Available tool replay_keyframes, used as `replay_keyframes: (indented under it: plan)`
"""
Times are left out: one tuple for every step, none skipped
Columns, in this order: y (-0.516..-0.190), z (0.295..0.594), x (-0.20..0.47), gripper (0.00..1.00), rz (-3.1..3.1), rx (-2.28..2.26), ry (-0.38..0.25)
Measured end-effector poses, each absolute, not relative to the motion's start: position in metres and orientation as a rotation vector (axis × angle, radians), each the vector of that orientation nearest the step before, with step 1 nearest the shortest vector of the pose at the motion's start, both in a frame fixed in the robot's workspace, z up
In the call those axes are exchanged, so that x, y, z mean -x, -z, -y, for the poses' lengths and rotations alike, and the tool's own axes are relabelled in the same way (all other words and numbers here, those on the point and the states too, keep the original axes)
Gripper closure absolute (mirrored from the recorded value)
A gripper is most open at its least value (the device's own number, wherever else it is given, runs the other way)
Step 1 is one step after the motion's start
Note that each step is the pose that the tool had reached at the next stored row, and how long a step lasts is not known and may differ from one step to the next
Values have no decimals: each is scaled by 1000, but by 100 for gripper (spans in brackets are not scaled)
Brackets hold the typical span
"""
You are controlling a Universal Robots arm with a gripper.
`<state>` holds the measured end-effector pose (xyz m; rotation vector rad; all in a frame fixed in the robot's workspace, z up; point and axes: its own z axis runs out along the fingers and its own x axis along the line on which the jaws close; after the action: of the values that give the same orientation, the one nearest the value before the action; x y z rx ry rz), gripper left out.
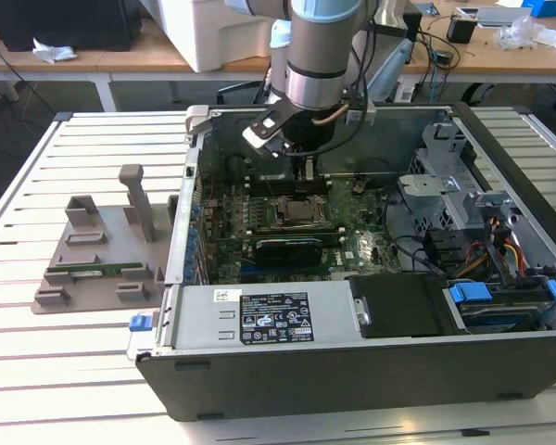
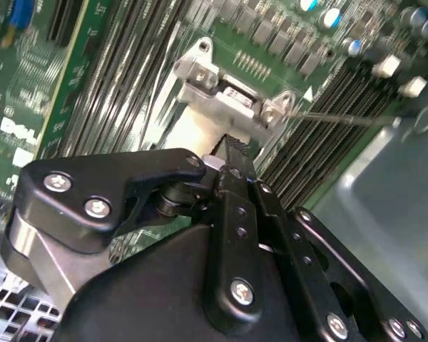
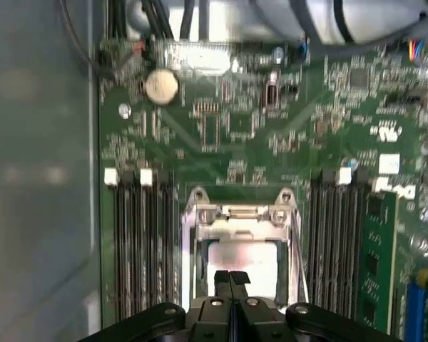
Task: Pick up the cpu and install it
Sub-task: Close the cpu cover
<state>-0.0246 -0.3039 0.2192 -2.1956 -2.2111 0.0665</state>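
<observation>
The gripper (image 1: pixel 306 176) is reaching down into the open computer case (image 1: pixel 352 362), which is lying on its side on the white slatted bench (image 1: pixel 74 371). In the first wrist view its two black fingertips are pressing together with no gap, and the gripper (image 3: pixel 232 279) is hanging right over the cpu (image 3: pixel 260 260); I cannot tell whether it is touching the cpu. The cpu, one flat square with a shiny silver top, is lying inside the metal socket frame (image 3: pixel 239 214) on the green motherboard (image 3: pixel 221 128).

Two banks of long dark memory slots (image 3: pixel 139 249) are flanking the socket, one on each side. One round silver coin cell (image 3: pixel 161 85) is sitting farther out on the board. The case's grey metal wall (image 3: pixel 36 178) is running close along one bank.

In the exterior view, at nine o'clock from the case, one grey moulded tray (image 1: pixel 102 250) is resting on the bench and carrying one narrow green memory stick (image 1: pixel 93 271). At three o'clock inside the case, a metal drive cage (image 1: pixel 445 185) and loose cables (image 1: pixel 500 250) are crowding the board's edge.
</observation>
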Motion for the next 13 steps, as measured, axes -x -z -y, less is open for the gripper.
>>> replay_keyframes:
  plan:
    - [-217,304,28,89,2211,2195,-66]
    - [-216,304,30,89,2211,2196,-67]
    - [-216,304,31,89,2211,2196,-66]
    - [-215,304,33,89,2211,2196,-66]
    - [-214,304,35,89,2211,2195,-67]
    - [-213,304,36,89,2211,2195,-66]
    - [-212,304,37,89,2211,2195,-66]
    - [-212,304,39,89,2211,2195,-66]
    - [-210,304,40,89,2211,2196,-66]
    - [-210,304,42,89,2211,2195,-66]
    - [-209,304,42,89,2211,2195,-66]
    - [-208,304,43,89,2211,2195,-66]
    - [-207,304,43,89,2211,2195,-67]
